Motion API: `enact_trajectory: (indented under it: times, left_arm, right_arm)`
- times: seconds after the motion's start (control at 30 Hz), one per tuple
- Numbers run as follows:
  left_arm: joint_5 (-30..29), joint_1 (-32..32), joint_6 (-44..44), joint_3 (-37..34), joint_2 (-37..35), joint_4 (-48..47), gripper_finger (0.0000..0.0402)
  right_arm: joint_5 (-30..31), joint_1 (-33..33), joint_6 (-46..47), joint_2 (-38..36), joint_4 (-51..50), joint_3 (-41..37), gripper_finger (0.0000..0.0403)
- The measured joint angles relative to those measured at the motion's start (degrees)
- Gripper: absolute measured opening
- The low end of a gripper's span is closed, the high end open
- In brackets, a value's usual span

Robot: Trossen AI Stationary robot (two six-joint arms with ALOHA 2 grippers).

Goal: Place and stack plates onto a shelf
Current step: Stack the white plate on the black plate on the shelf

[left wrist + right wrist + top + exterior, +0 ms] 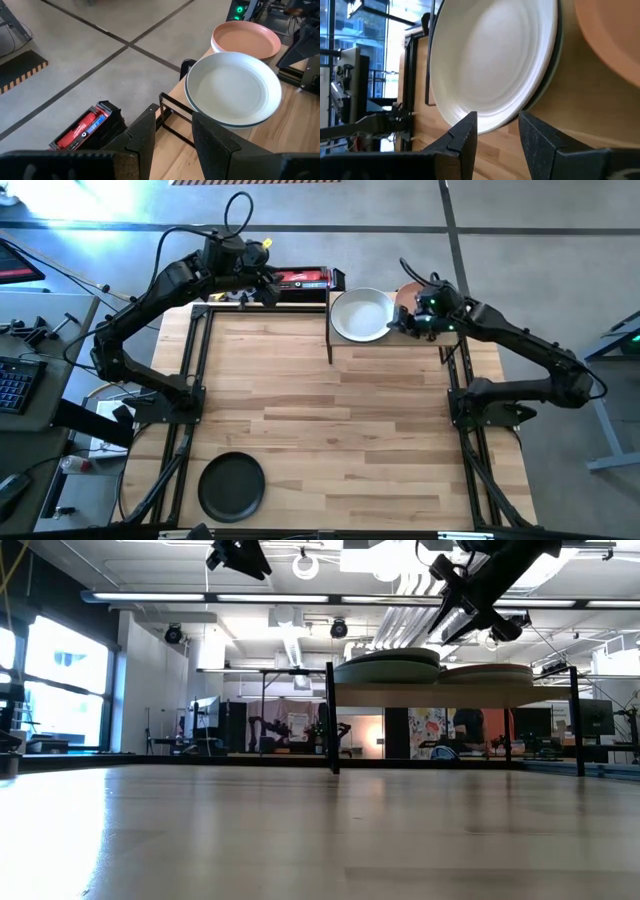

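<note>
**White Plate on Top, Black Plate Left to Go**

White is the colour of the top plate (pixel 362 314) on the shelf (pixel 440 346), at the far side of the big table (pixel 330 430). It lies on a small stack, and a dark rim of another plate can be seen just under it in the wrist views. Beside it, a pink plate (pixel 246 40) tops a second stack on the same shelf.

The right gripper (pixel 408 321) is held just beside the white plate, at the gap between the two stacks. Its fingers (pixel 465 132) are apart and nothing is held between them. The white plate looks set down and let go, so this step seems to be almost done.

The left gripper (pixel 268 290) is held up by the far left edge of the table, near a red and black box (pixel 303 279). Its fingers (pixel 142 135) are apart too, and nothing is held.

One black plate (pixel 232 485) is left on the table, at the near left, well apart from the shelf. It is probably the next one to be picked up. It lies on the left arm's side, so that arm may be the better one for the job. The plate is flat and shallow, so it would likely need to be pinched at its rim, lifted, and carried across to one of the stacks. It should be set down softly so the stack is not knocked.
</note>
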Motion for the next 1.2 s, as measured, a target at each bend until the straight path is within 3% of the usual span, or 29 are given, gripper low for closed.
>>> enact_trajectory:
  times: [0.2,0.77,1.2]
  left_arm:
    - [0.0,0.0,0.0,0.0,0.0,0.0,0.0117]
    - [-0.2,0.0,0.9,0.0,0.0,-0.2,0.0117]
    - [-0.6,0.0,0.5,0.0,0.2,-2.3,0.0117]
  right_arm:
    - [2.8,0.1,0.0,0.6,0.1,0.0,0.0124]
    - [3.5,0.4,-1.0,2.3,0.1,0.0,0.0124]
    - [0.6,0.4,-1.1,2.4,0.4,0.0,0.0124]
